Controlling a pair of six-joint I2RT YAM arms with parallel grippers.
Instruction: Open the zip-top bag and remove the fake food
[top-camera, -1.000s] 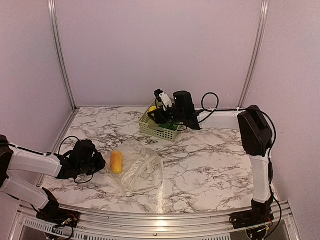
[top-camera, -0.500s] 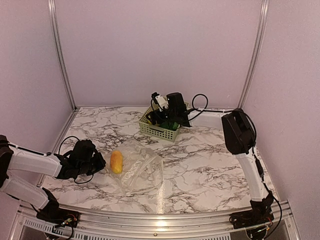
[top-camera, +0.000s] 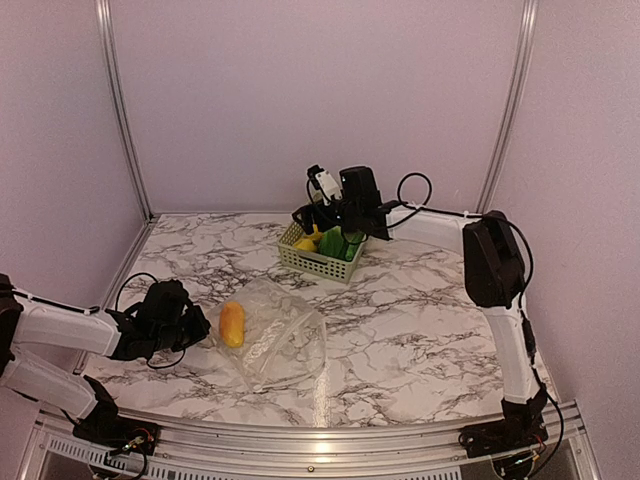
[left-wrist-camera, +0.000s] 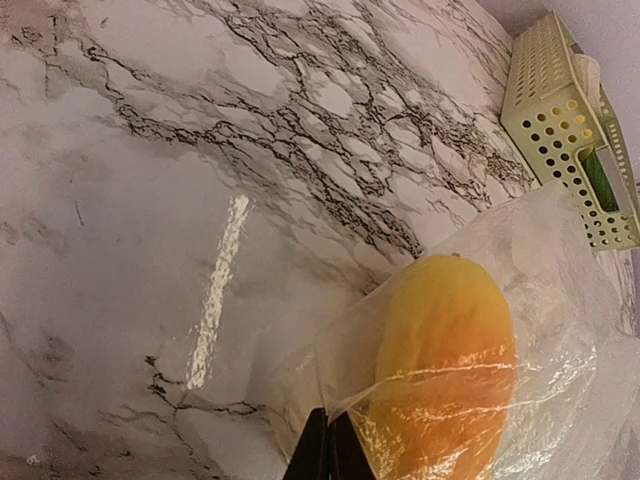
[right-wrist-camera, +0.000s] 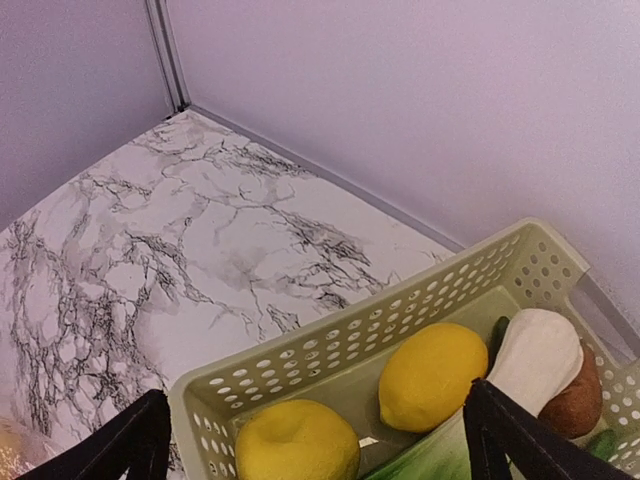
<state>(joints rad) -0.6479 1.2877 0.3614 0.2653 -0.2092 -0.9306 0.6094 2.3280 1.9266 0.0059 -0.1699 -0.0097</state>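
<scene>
- The left arm (top-camera: 70, 330) lies low over the counter (top-camera: 420, 330), reaching in from the 8 o'clock edge of the overhead view.
- The left fingers (left-wrist-camera: 325, 455) are pressed together, pinching the edge of the zip-top bag (top-camera: 278, 342) at its 9 o'clock side.
- The bag is clear and crinkled. It lies on the counter at about 7 o'clock, just in front of the basket.
- One piece of fake food, an orange-yellow mango (left-wrist-camera: 440, 370), is inside the bag at its 9 o'clock end, just beside the pinching fingers, with plastic film across it.
- A pale green slotted basket (top-camera: 315, 262) stands at 12 o'clock on the counter, near the back wall.
- The basket holds a yellow lemon (right-wrist-camera: 432, 375), a rounder yellow fruit (right-wrist-camera: 297, 440), a white-green leafy vegetable (right-wrist-camera: 535, 360), a small brown piece (right-wrist-camera: 578, 392) and a long green pod (top-camera: 335, 243).
- The right arm (top-camera: 500, 280) rises from 5 o'clock and stretches towards 12 o'clock.
- The right fingers (top-camera: 312, 214) hang over the basket, spread wide apart and holding nothing.
</scene>
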